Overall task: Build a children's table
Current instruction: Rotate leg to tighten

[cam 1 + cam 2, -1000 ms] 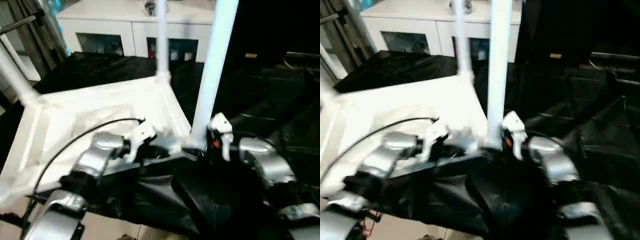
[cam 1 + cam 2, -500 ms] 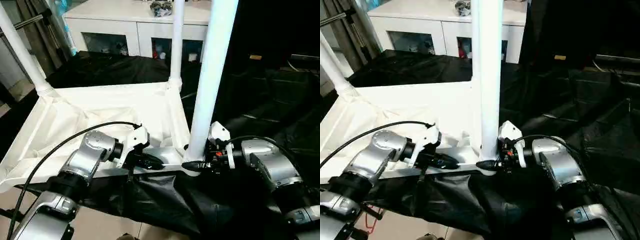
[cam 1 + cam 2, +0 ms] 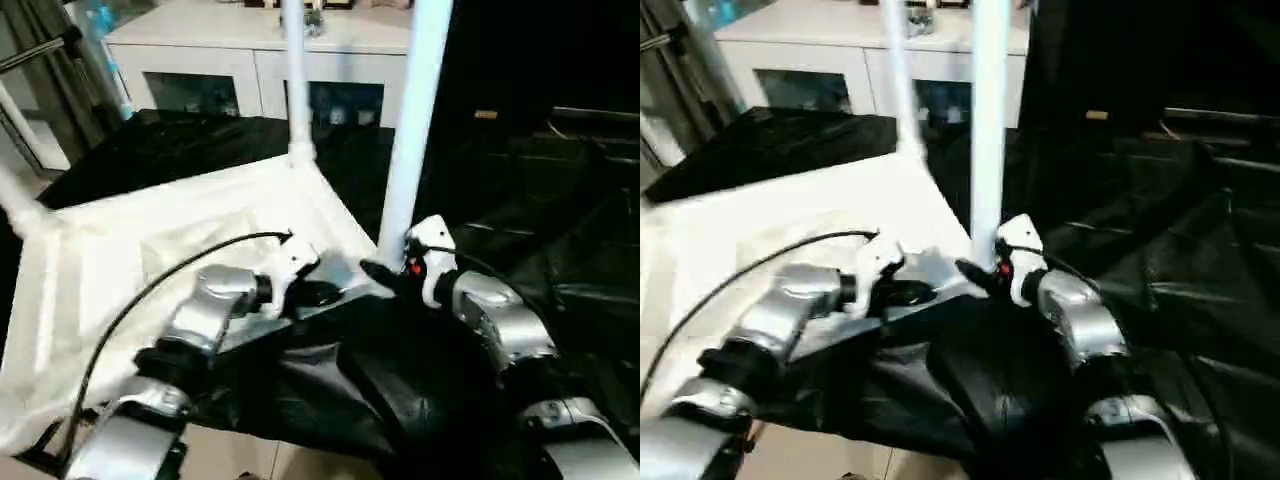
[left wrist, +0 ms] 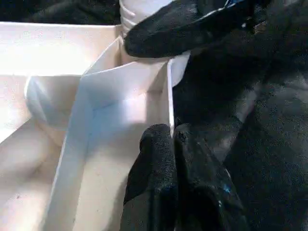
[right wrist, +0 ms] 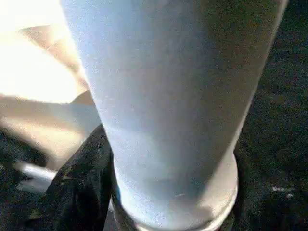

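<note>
Overall light: bright on the left side, dim on the right.
Glare: the tabletop (image 3: 150, 230) was overexposed, its ribs washed out.
Dark zone: the black sheet (image 3: 540, 230) showed only faint sheen on its folds.
Blur: both head views were smeared by motion.
Focus: the leg (image 5: 168, 96) was soft at close range, shaded on one flank.

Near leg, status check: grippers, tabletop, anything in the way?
Left gripper shut on tabletop rim. Right gripper around near leg base. Black sheet bunched below.
</note>
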